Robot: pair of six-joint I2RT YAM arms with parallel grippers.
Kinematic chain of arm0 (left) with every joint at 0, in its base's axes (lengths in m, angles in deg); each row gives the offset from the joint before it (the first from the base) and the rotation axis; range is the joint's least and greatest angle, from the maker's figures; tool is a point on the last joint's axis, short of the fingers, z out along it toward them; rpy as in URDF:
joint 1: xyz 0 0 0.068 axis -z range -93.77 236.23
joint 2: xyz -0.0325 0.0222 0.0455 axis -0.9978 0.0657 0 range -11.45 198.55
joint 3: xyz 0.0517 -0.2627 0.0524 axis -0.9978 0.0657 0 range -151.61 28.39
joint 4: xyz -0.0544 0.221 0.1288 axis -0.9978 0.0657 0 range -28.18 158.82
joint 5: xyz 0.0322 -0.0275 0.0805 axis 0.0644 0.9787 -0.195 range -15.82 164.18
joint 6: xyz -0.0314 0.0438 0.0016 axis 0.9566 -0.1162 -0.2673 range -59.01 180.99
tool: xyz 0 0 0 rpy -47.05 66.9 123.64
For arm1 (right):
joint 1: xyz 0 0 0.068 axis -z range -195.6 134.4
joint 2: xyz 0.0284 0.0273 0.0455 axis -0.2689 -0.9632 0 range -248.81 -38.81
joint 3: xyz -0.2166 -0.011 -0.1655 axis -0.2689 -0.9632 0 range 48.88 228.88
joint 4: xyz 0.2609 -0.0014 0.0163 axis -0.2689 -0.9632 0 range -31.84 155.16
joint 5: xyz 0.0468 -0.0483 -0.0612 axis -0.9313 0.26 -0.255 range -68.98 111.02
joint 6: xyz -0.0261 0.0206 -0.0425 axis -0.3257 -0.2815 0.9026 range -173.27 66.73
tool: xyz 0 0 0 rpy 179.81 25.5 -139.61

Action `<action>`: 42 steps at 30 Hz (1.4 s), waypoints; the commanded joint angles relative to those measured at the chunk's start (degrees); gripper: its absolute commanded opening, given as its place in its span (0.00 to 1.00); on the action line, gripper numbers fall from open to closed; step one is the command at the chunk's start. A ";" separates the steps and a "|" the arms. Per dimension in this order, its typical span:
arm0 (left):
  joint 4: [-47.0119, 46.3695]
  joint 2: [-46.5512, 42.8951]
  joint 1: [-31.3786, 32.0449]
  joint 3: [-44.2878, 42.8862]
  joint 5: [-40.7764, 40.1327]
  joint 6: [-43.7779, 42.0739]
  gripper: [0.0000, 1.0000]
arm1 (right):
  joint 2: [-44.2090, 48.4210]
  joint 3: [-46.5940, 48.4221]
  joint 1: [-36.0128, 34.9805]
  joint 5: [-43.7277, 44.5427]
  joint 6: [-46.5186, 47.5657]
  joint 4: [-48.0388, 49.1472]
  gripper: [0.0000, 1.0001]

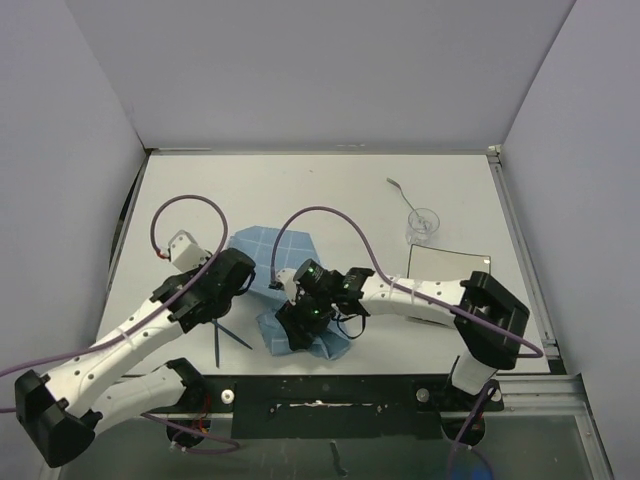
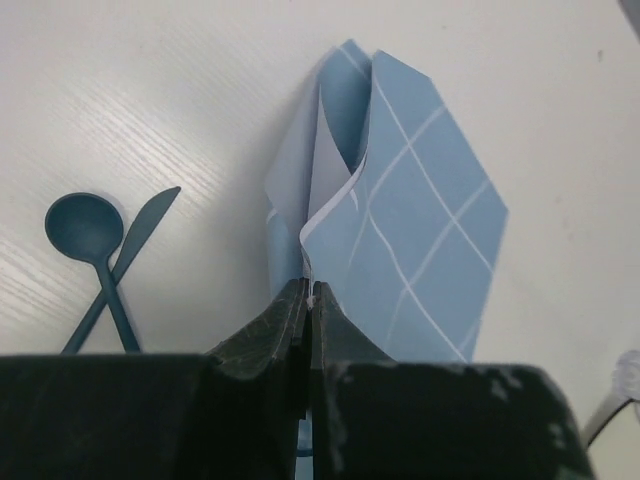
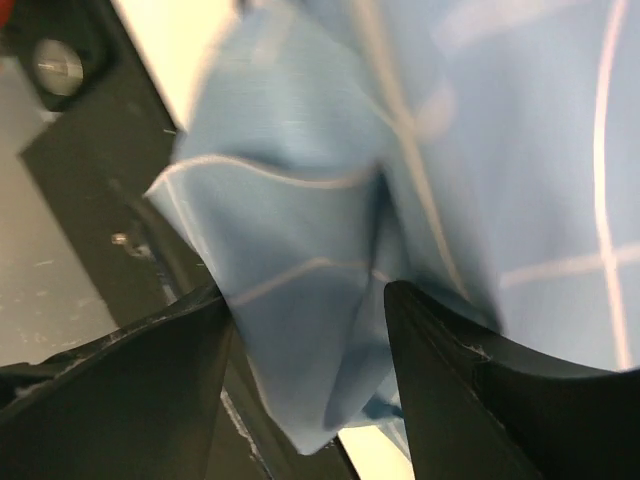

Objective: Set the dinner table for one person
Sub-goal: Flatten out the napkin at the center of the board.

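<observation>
Dinner table (image 1: 350,190) carries your blue cloth mat (image 1: 262,245), crumpled by its near edge: light, soft, floppy, likely to sag. Your left gripper (image 2: 307,290) pinches one fold; your right gripper (image 3: 303,292) stands spread around another. Take it by the corners.

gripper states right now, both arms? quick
Left gripper: shut, pinching the edge of the blue cloth.
Right gripper: open, with a fold of the same cloth between its spread fingers.
</observation>
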State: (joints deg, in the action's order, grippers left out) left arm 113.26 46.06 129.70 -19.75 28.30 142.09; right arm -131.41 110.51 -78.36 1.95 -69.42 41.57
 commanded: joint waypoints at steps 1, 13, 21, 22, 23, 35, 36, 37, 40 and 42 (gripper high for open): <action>-0.77 -5.79 -1.43 -0.29 -1.25 -2.69 0.00 | -4.08 -2.03 2.41 1.63 -3.33 -4.45 0.62; -1.90 -4.66 -2.25 -1.16 -0.43 -4.92 0.00 | -4.27 -0.57 2.39 8.52 -3.99 -7.11 0.09; -8.69 -3.07 -9.05 -6.20 2.22 -17.69 0.00 | -1.03 6.09 2.78 14.08 -2.75 -14.89 0.00; -9.17 -2.90 -10.30 -7.49 2.77 -19.64 0.00 | -0.16 7.38 2.74 15.04 -2.32 -16.70 0.00; -9.74 -2.85 -11.46 -8.93 3.16 -21.32 0.00 | 0.93 8.84 2.72 16.31 -1.84 -18.75 0.00; -11.12 -4.29 -18.72 -29.63 1.73 -38.77 0.00 | 20.29 25.45 7.76 34.12 2.75 -43.51 0.00; -11.30 -4.96 -18.76 -30.36 1.17 -39.69 0.00 | 21.87 26.34 8.04 35.17 3.16 -44.72 0.00; -11.34 -5.53 -18.76 -31.00 0.53 -40.60 0.00 | 23.29 27.23 8.15 36.35 3.66 -45.96 0.00; -11.31 -7.09 -18.77 -32.73 -1.45 -43.61 0.00 | 25.96 28.99 8.43 40.69 4.85 -49.65 0.00; -10.67 -7.69 -18.77 -33.71 -2.18 -44.55 0.00 | 27.37 28.84 8.45 42.72 4.93 -50.76 0.00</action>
State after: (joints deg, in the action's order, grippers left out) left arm 105.15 40.49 111.60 -49.22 31.99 104.51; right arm -106.17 138.09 -70.45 35.76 -66.46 -0.81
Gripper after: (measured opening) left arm 0.009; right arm 0.050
